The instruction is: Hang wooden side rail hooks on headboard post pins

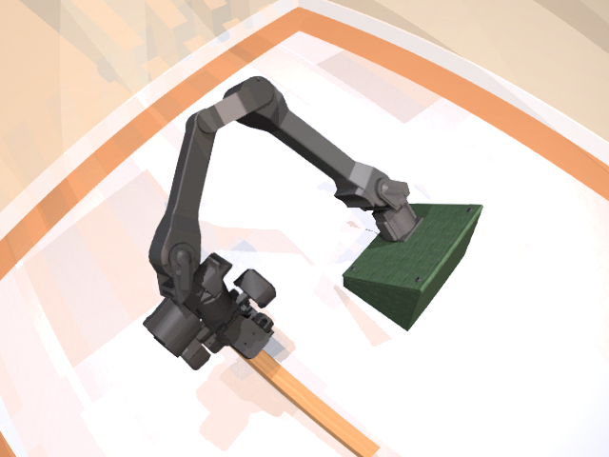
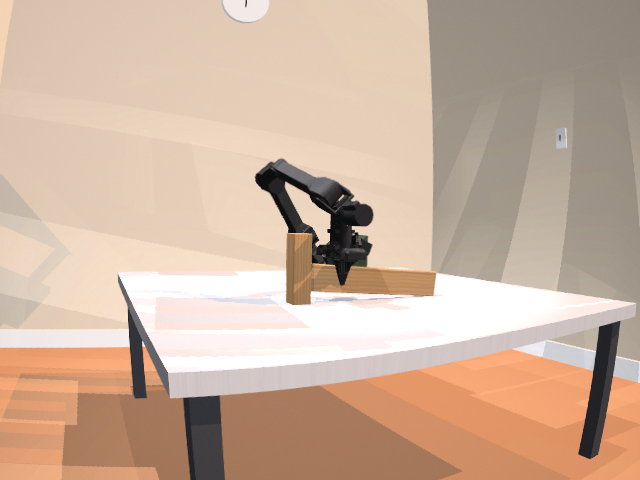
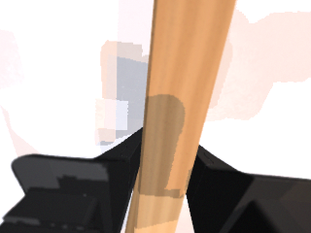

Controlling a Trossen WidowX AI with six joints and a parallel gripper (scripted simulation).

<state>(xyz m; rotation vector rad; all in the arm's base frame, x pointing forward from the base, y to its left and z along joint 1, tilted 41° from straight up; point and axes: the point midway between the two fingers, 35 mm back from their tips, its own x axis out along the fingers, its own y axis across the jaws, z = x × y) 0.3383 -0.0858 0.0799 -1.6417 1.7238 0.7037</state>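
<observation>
The wooden side rail (image 1: 314,403) (image 2: 392,282) (image 3: 187,63) stands on its long edge. Its far end is at or very near the table top in the exterior view. The upright wooden headboard post (image 2: 298,268) stands at the rail's other end, which meets or nearly meets the post's side in that view. My gripper (image 2: 342,281) (image 3: 167,146) is shut on the rail, with one finger on each side, a short way from the post. The hooks, the slot and the pins are hidden, so I cannot tell whether the hooks sit on the pins. The post is hidden in the top view.
The arm's green wedge-shaped base (image 1: 402,255) stands on the white table (image 1: 516,319) (image 2: 361,330), off to one side of the rail. The arm arches from it over to the rail. The table's front edge lies well in front of the post in the exterior view.
</observation>
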